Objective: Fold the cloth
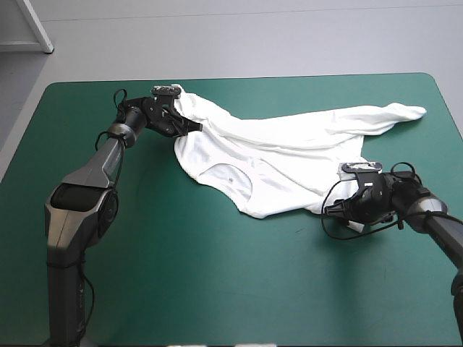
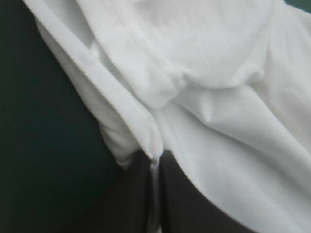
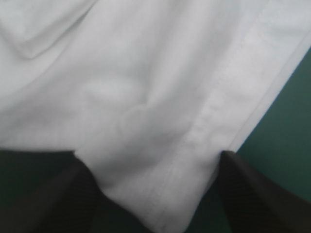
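Now | T-shirt (image 1: 289, 155) rumpled, half-spread | left end effector (image 1: 194, 126) pinching it | right end effector (image 1: 328, 210) open

Looks along the left gripper (image 2: 155, 162), its black fingers (image 2: 187, 204) pressed together on a thin fold of the white T-shirt (image 2: 214, 73). Shows creased, layered cloth ahead of the gripper, with bare teal-green cover (image 2: 39, 160) just beside it.

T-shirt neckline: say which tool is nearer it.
Left. The left tool grips the T-shirt just beyond the neckline; the right tool stands open at an edge, farther off.
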